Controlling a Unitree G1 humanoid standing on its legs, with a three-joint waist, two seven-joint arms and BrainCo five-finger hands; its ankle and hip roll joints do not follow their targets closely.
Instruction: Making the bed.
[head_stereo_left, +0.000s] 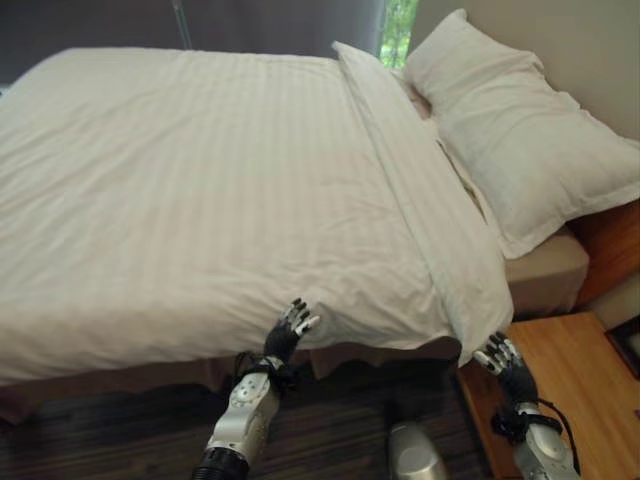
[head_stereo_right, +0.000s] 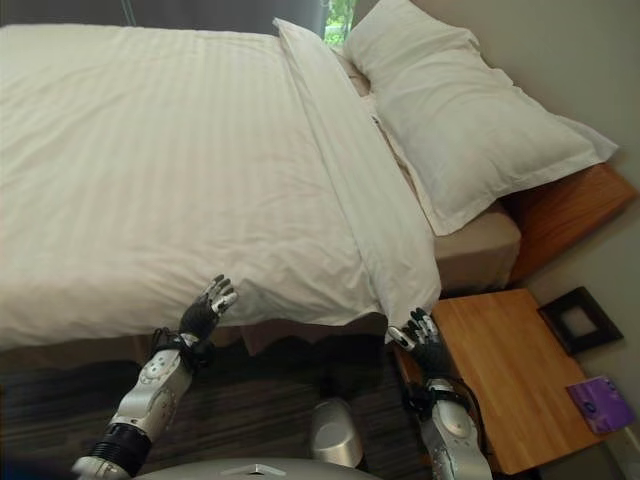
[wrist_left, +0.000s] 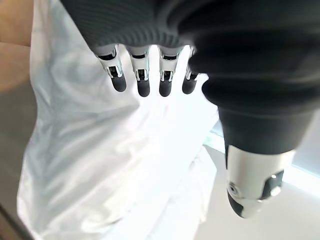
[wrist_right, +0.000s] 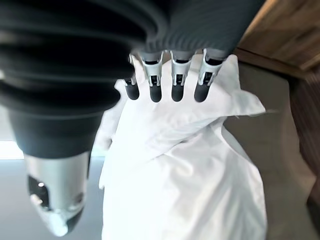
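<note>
— What's on the left?

— The white striped duvet (head_stereo_left: 200, 190) spread flat over the bed (head_stereo_left: 545, 270), its near edge hanging over the side. The left hand (head_stereo_left: 288, 332) is raised just at that hanging edge, fingers straight and slightly spread, holding nothing; whether the fingertips touch the cloth I cannot tell.

— And further along?

— The duvet's top is turned back in a long folded band (head_stereo_left: 420, 190) running across the bed. Its near corner droops over the side, and the right hand (head_stereo_left: 500, 355) sits just beside that corner, fingers relaxed and apart, gripping nothing.

— Beyond the fold?

— A white pillow (head_stereo_left: 520, 140) lies at the head of the bed, against the wooden headboard (head_stereo_right: 570, 210), with a strip of tan sheet bare below it.

— To the far right?

— A wooden nightstand (head_stereo_right: 510, 370) stands beside the bed. On it are a dark square frame (head_stereo_right: 575, 318) and a purple packet (head_stereo_right: 600, 402).
</note>
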